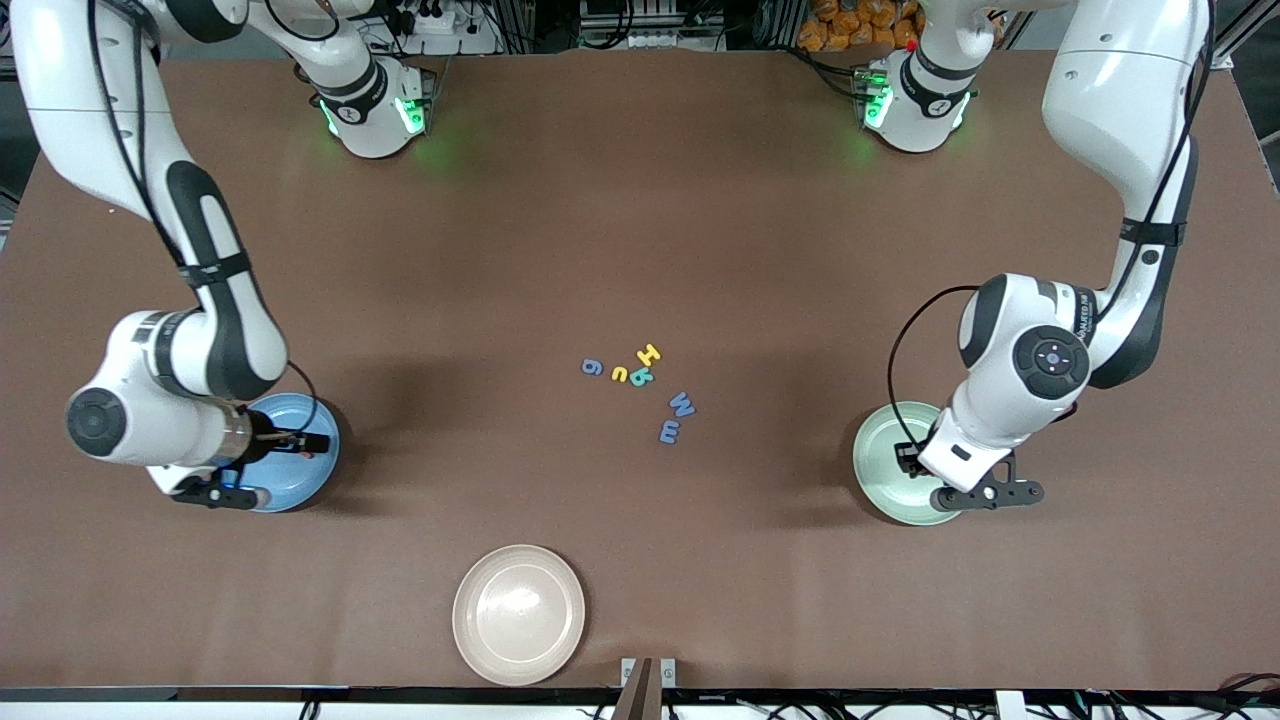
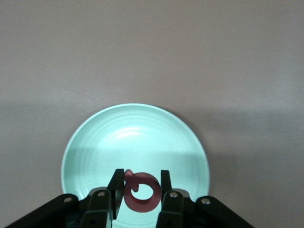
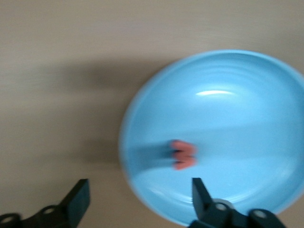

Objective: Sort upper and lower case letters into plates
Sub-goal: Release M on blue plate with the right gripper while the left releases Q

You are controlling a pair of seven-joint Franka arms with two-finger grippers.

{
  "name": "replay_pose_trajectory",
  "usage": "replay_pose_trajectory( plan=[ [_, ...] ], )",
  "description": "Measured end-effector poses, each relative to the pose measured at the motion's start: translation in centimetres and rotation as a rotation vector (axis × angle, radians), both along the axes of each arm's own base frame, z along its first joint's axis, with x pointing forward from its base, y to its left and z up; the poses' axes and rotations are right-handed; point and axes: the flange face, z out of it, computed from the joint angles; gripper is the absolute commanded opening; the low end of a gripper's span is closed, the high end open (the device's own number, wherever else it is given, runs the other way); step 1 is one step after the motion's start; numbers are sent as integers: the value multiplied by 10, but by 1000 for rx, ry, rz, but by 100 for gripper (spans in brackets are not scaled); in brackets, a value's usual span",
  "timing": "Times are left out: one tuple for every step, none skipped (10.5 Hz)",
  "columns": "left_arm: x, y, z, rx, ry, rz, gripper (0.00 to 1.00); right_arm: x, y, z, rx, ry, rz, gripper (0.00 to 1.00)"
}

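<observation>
meanwhile the left claw (image 2: 138,190) hangs over the mint green plate (image 1: 880,462), toward the left arm's end of the surface (image 1: 640,220), its fingers (image 2: 116,186) pinching a red letter (image 2: 140,191) above the plate's floor; the right claw (image 3: 140,202) is spread wide over the sky blue plate (image 1: 310,470), toward the right arm's end, with a small red letter (image 3: 183,154) lying inside that plate; between the two plates, about midway along the surface, a loose cluster of letters lies flat: a blue one (image 1: 592,367), an orange one (image 1: 619,374), a yellow h (image 1: 649,353) touching a teal letter (image 1: 642,377), and two blue ones (image 1: 682,404) (image 1: 668,432) slightly nearer the front camera; a cream-beige plate (image 1: 519,614) sits nearer the front camera than the cluster, close to the surface's edge.
</observation>
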Motion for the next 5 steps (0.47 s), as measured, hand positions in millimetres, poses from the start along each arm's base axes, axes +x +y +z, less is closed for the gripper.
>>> replay_pose_trajectory(
  plan=[
    [-1, 1, -9, 1, 14, 1, 0, 1, 35, 6, 2, -11, 41, 100],
    [-3, 0, -20, 2, 31, -1, 6, -1, 72, 11, 3, -21, 78, 100],
    [-4, 1, -29, 3, 46, 0, 8, -5, 108, 13, 1, -30, 93, 100],
    [-4, 6, -36, 5, 56, 7, 10, -11, 145, 14, -2, -43, 90, 100],
    [-3, 14, -40, 5, 61, 19, 22, -20, 185, 15, -5, -57, 80, 100]
  ],
)
